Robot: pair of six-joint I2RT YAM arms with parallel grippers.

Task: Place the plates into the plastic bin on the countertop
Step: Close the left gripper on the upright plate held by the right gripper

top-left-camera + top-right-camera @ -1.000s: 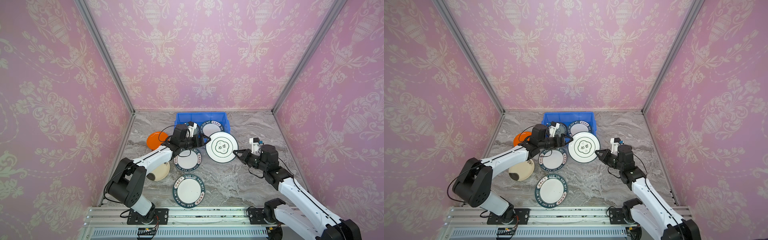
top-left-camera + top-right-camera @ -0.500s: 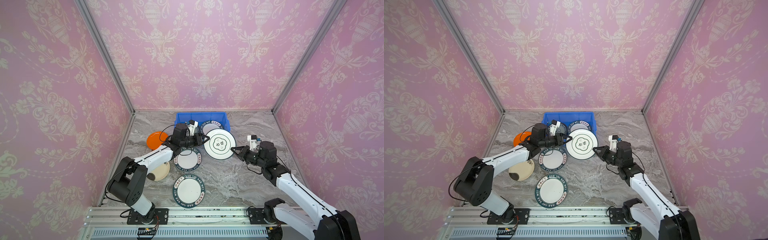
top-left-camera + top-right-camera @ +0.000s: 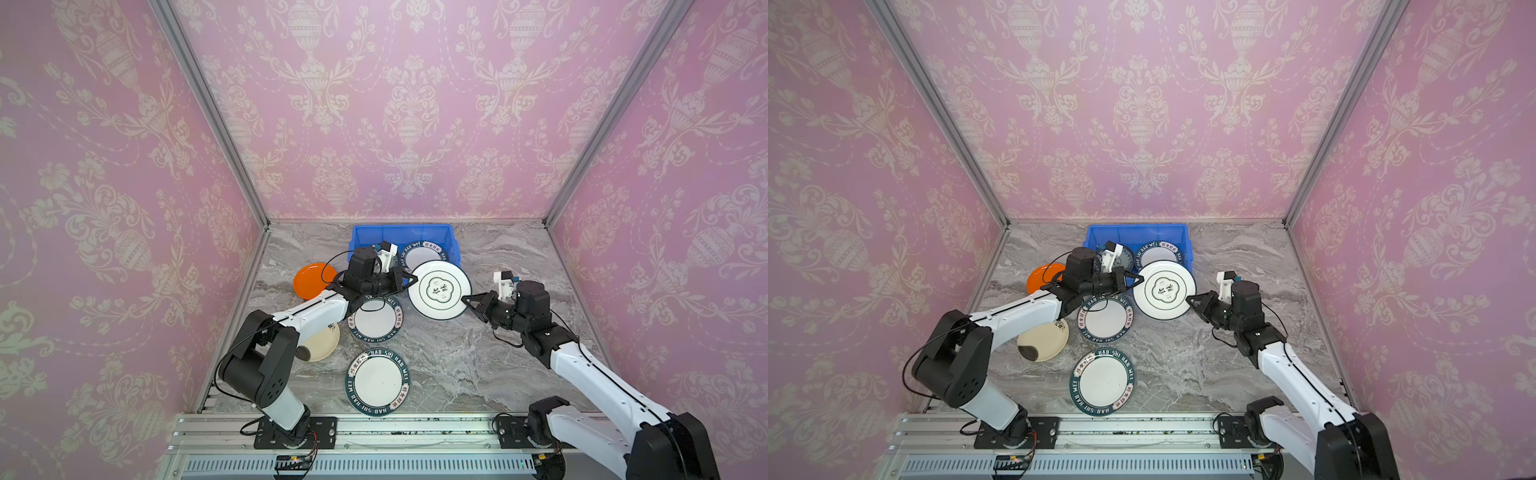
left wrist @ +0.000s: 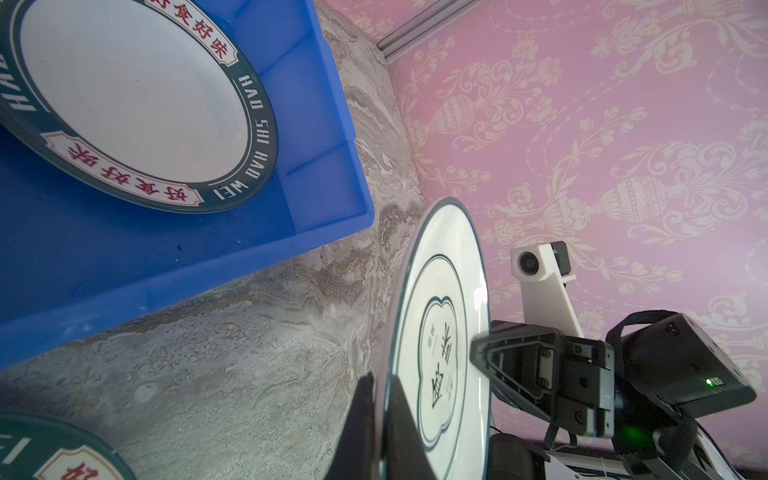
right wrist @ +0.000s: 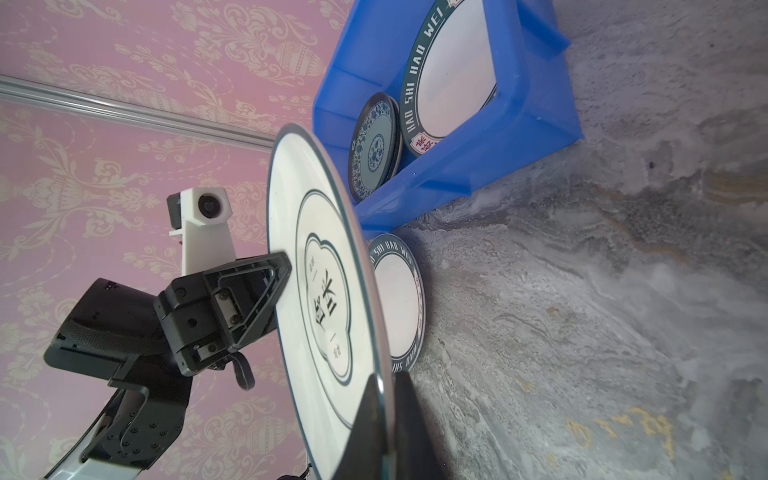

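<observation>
The white plate with a centre emblem point(image 3: 439, 289) point(image 3: 1164, 289) hangs above the countertop point(image 3: 478, 365), just in front of the blue plastic bin point(image 3: 399, 227) point(image 3: 1133, 226). My left gripper point(image 3: 413, 279) point(image 4: 380, 386) is shut on its left rim. My right gripper point(image 3: 465, 298) point(image 5: 384, 386) is shut on the opposite rim. In the wrist views the emblem plate point(image 4: 440, 332) point(image 5: 324, 291) stands edge-on between the fingers. Inside the bin lie a teal-lettered plate point(image 3: 424, 253) point(image 4: 124, 95) and a blue-patterned plate point(image 5: 374, 145).
Two more teal-lettered plates point(image 3: 376, 318) point(image 3: 377, 381) lie flat on the countertop in front of the bin. An orange plate point(image 3: 311, 280) and a cream plate point(image 3: 322, 343) sit at the left, partly under my left arm. Pink patterned walls close three sides.
My left gripper has shut on the emblem plate's left rim. The right gripper has carried the plate a little left and back toward the bin.
</observation>
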